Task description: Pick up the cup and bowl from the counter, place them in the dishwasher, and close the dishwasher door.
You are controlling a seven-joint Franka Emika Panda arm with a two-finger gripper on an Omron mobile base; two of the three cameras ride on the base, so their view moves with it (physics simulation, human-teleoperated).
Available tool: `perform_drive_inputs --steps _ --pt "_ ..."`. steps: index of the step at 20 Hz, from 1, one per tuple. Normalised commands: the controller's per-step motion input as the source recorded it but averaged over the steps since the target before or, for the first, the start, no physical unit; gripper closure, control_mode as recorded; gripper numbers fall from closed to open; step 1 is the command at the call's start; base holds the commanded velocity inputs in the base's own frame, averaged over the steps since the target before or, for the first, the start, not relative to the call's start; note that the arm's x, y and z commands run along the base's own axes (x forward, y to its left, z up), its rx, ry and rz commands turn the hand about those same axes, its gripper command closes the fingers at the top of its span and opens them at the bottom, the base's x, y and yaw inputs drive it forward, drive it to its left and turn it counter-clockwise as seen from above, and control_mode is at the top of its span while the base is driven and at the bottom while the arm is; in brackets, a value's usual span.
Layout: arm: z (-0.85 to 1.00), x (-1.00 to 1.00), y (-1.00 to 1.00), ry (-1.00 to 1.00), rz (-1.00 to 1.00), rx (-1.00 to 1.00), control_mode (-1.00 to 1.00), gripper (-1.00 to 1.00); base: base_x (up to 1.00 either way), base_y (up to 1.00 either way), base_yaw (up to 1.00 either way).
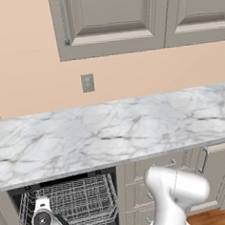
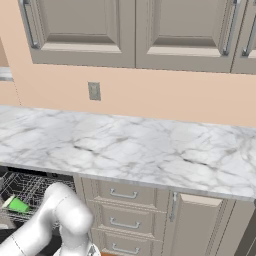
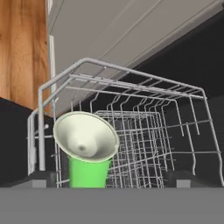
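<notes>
Jaws: the gripper stands wide, its two dark tips at the bottom corners of the hand view with nothing between them.
Just past the tips: the bowl lies tipped on its side inside the wire rack, its hollow facing the hand, touching the cup right beside it.
Cup from the right base view: a green patch in the rack, at the far left under the counter.
Dishwasher: the dishwasher is open, dark inside, rack pulled forward, left of the grey-beige drawers.
Arm pose: the arm bends down low in front of the cabinets, with the hand at the rack's near left corner.
Writing: none readable.
Wall: an outlet plate sits above the counter.
</notes>
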Motion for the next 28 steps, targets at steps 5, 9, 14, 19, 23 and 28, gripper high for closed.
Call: perform_drive_inputs --steps 5,9,14,19,23,28 --pt "0.0 -0.62 -0.02 -0.06 0.0 0.14 -1.0 -1.0 0.0 0.0 0.0" --pt "0.0 -0.63 0.0 -0.01 0.0 0.19 -1.0 -1.0 0.0 0.0 0.0" --pt "0.0 -0.62 0.0 0.0 0.0 0.19 -1.0 -1.0 0.0 0.0 0.0" --pt "-0.02 -0.15 0.02 0.03 -0.01 0.02 -1.0 -1.0 0.0 0.0 0.0" --pt "-0.1 0.0 0.18 0.14 -0.02 0.0 -1.0 -1.0 0.0 0.0 0.0" --pt "-0.22 -0.05 0.33 0.11 -0.04 -0.08 -1.0 -1.0 0.0 0.0 0.0"
